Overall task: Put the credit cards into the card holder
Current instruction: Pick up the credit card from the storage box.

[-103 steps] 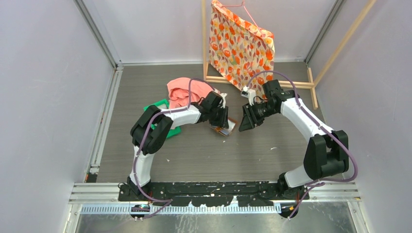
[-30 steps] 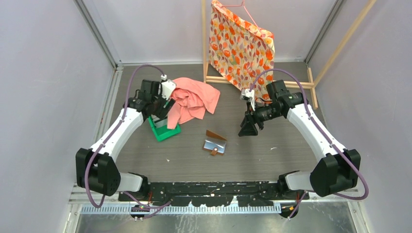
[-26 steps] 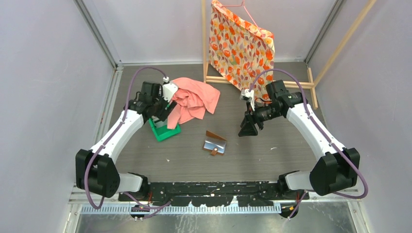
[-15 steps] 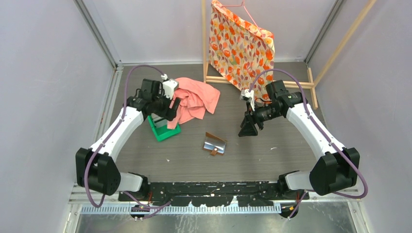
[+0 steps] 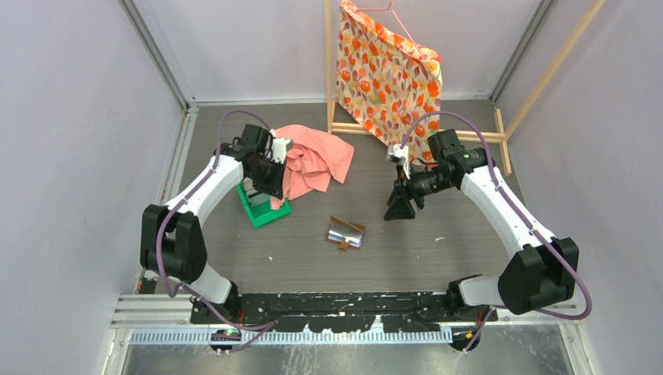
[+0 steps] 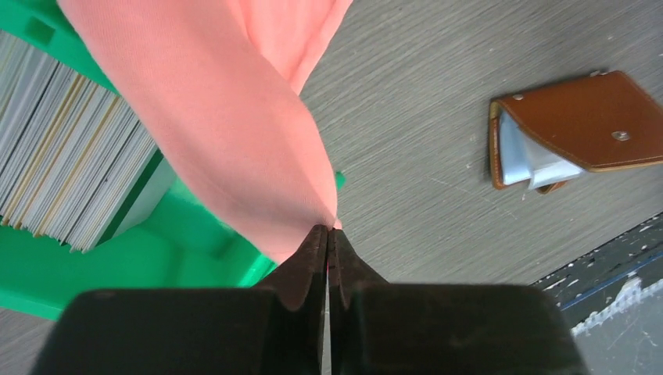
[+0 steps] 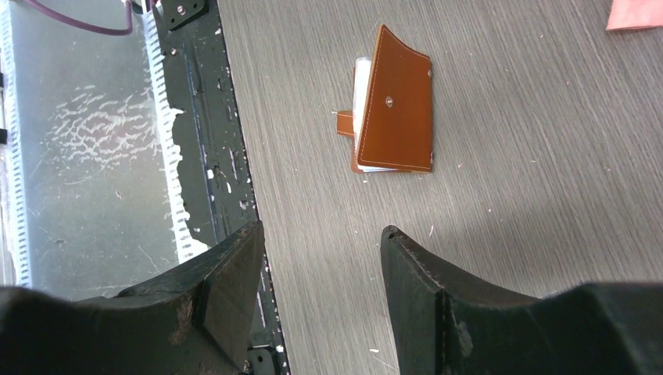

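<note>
Left wrist view: my left pincer [image 6: 328,234] pinches a corner of the pink cloth [image 6: 219,117] draped over the green tray [image 6: 180,250], where the credit cards [image 6: 62,156] stand on edge, grey and white. The brown card holder [image 6: 582,121] lies half-open on the bench [image 5: 438,258], pale grey pocket showing; my right pincer [image 7: 320,266] hangs spread to its right.

Brown card holder [image 7: 395,105] lying on grey table [image 7: 508,258], snap stud up, pale pocket edge showing along one side. Below it in frame, well apart: right gripper [image 7: 320,229], fingers spread, nothing between. Left of it, black rail [image 7: 195,117]; far upper right, pink cloth corner [image 7: 637,14].
</note>
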`<act>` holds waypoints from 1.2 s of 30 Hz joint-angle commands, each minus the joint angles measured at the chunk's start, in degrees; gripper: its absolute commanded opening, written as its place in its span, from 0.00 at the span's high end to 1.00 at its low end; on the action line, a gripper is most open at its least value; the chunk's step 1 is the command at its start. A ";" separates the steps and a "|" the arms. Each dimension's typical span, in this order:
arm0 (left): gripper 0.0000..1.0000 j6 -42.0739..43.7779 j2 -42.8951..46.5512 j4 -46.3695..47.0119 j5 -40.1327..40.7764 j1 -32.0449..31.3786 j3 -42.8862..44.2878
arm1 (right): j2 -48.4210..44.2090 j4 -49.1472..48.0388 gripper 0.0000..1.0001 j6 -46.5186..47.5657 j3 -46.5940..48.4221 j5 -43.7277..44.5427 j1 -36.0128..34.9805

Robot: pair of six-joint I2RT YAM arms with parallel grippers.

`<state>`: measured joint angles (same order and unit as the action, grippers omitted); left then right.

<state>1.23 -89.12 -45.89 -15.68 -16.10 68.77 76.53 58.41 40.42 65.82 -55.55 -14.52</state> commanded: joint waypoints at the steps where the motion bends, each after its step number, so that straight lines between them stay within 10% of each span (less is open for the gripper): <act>1: 0.99 -3.03 2.58 0.05 -3.64 0.26 3.40 | -0.70 0.29 0.39 1.12 0.51 -0.62 -0.08; 20: 0.96 -19.77 -20.47 11.54 -15.00 -4.83 31.63 | -0.61 0.83 0.38 1.59 0.71 -0.09 0.71; 24: 0.56 -14.20 -18.98 6.03 -4.84 -4.44 32.19 | -0.55 1.10 0.39 1.67 0.88 -0.09 0.78; 36: 0.44 24.70 6.76 1.81 20.54 -2.59 6.29 | -0.37 1.79 0.38 2.33 0.89 -1.29 0.79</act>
<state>7.44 -89.30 -44.53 -8.99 -18.74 84.75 76.53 59.48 41.54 65.82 -55.40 -14.02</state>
